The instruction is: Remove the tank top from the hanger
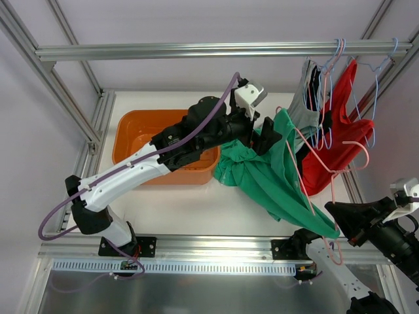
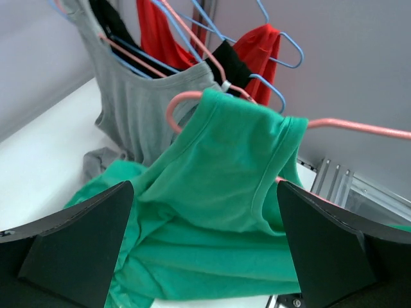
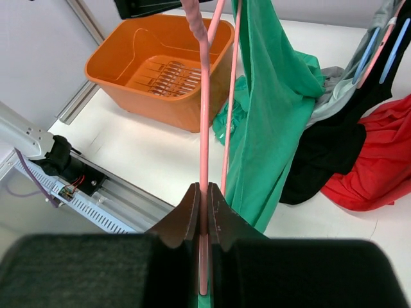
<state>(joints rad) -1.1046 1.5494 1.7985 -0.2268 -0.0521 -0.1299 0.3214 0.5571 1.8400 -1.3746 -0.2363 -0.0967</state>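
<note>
- Right pincer (image 3: 204,200): clamped on shoulder wire of pink hanger (image 3: 204,128).
- Left pincer (image 2: 204,218): fingers set wide apart, nothing gripped.
- Green tank top (image 2: 218,167): found straight ahead of left pincer, strap looped over hanger shoulder, body trailed down onto counter (image 1: 196,209).
- Hanger long axis: run from right pincer up toward left pincer.
- Left arm judged nearer to fabric.
- Orange basket (image 3: 160,109): only ribbed floor seen inside.

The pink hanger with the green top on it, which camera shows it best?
Top external: it shows the pink hanger nearly whole, the green tank top draped on it and the right end effector gripping it. Left wrist shows only one shoulder poking out of the cloth; right wrist shows the wire clamped between its fingers.
</note>
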